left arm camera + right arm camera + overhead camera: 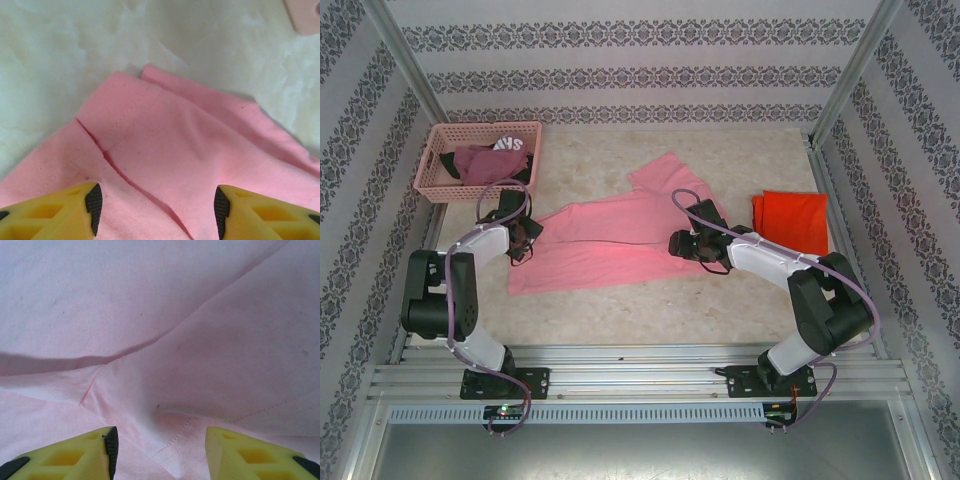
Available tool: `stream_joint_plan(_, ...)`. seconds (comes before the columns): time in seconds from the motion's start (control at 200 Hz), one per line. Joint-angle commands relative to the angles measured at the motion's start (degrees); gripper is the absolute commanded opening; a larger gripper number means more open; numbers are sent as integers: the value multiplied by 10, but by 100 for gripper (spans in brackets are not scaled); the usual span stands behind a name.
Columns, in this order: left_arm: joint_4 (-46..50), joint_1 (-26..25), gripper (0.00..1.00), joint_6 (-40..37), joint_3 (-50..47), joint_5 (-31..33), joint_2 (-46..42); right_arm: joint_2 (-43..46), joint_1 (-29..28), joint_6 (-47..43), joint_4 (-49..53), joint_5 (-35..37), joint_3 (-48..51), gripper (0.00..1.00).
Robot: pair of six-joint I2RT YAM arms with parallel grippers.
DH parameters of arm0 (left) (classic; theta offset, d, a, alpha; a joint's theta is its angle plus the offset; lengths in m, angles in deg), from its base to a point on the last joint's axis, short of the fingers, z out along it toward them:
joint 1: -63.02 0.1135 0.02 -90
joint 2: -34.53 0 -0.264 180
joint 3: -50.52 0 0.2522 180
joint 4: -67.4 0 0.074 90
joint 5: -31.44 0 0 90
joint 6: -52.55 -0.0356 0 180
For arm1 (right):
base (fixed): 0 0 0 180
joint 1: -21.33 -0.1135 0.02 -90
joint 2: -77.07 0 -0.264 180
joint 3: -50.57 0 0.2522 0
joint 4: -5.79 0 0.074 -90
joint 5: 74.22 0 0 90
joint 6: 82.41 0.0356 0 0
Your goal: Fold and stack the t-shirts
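The only writing in view is a white print on dark cloth, lying on top of the garments heaped in the pink basket, toward the basket's far right corner. It looks like a few bold capital letters in a single row, bent over a crumpled fold and partly tucked under. At this size the strokes blur together, so no word, brand or number can be made out.
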Motion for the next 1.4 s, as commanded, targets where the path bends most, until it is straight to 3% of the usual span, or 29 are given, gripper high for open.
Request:
stream_joint_plan(0.0, -3, 7, 64, -18, -13, 29, -49, -9, 5, -9, 7, 18, -22, 49)
stream_joint_plan(0.185, -18, 2, 66, -24, -76, 12, -128, -74, 13, -12, 22, 24, -65, 50)
stream_joint_plan(0.385, -54, -50, 67, -11, -140, -23, -153, -99, 18, 16, 41, 15, -53, 50)
stream_joint_plan(0.585, -91, -76, 68, -10, -181, -39, -129, -47, 15, 18, 73, 49, 24, 51)
stream_joint_plan(0.904, -21, -111, 69, -1, -211, -15, -204, 80, 9, 76, 73, 43, 175, 51)
stream_joint_plan(1.134, 26, -115, 71, -25, -163, 37, -249, 134, 9, 44, 91, 61, 148, 50)
stream_joint_plan(1.394, 32, -114, 70, -40, -26, 69, -101, 136, 15, 5, 69, 72, 78, 50)
